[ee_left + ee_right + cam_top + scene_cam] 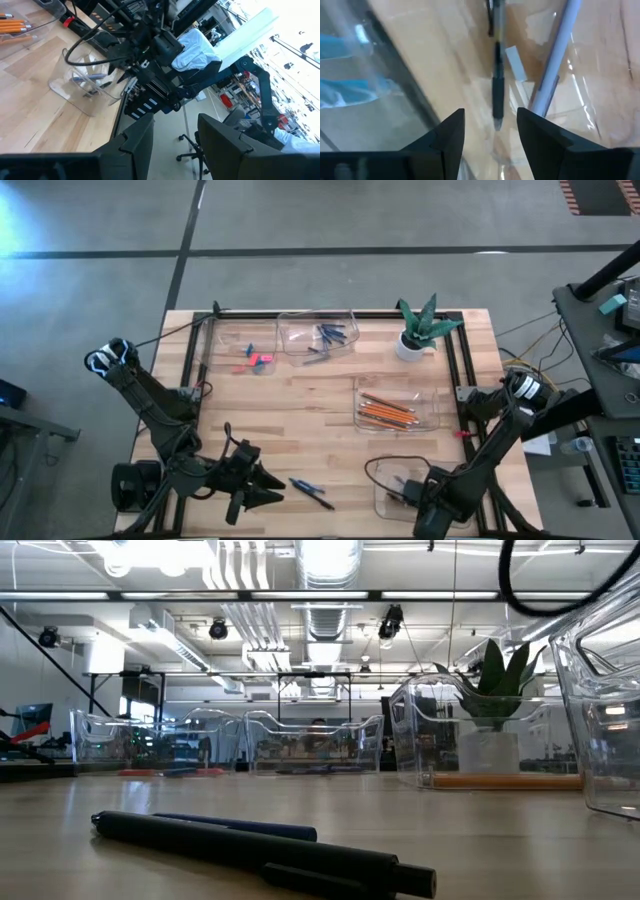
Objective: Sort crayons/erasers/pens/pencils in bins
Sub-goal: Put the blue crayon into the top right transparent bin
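Two pens, one dark (322, 500) and one blue (300, 484), lie crossed on the table near its front edge. In the low view the dark one (260, 855) lies in front of the blue one (240, 828). My left gripper (278, 488) hovers open just left of them, pointing level. My right gripper (490, 120) is open above the near-right bin (385, 498). In that bin a dark pen (497, 90) and a pale blue-grey pen (555, 65) lie flat on the floor. Nothing is between either gripper's fingers.
At the far left a bin (225, 345) holds pink and blue erasers (258, 360). The far-middle bin (300, 330) holds crayons (330, 335), and the right bin (430, 415) holds orange pencils (388, 412). A potted plant (420, 330) stands at the far right. Bare wood lies at the table's middle.
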Action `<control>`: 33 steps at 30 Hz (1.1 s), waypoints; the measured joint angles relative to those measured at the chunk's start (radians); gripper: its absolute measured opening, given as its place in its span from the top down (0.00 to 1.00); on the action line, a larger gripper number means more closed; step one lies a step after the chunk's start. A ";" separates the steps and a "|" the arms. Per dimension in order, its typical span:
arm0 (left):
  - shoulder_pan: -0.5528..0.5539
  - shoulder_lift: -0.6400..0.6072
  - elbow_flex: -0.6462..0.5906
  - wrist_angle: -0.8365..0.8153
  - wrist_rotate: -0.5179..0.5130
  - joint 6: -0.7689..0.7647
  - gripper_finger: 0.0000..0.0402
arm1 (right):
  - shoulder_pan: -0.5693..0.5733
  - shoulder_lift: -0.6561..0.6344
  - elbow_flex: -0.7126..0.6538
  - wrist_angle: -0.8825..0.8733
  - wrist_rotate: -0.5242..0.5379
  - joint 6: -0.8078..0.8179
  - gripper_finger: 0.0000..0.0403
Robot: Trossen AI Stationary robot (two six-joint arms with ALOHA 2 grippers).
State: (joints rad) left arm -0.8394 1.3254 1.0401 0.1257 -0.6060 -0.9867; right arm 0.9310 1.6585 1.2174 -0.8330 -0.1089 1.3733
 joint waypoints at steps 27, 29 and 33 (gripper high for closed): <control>0.000 0.000 0.000 0.003 0.028 0.000 0.65 | -0.056 0.000 0.328 -0.179 0.420 -0.078 0.58; 0.000 0.000 0.000 0.005 0.034 0.000 0.65 | -0.081 0.001 0.328 -0.179 0.424 -0.081 0.58; -0.001 0.000 0.000 0.017 0.064 0.000 0.65 | -0.130 0.007 0.328 -0.145 0.424 -0.131 0.58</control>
State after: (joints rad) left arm -0.8406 1.3254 1.0401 0.1425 -0.5419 -0.9871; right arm 0.8012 1.6651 1.5455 -0.9782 0.3156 1.2427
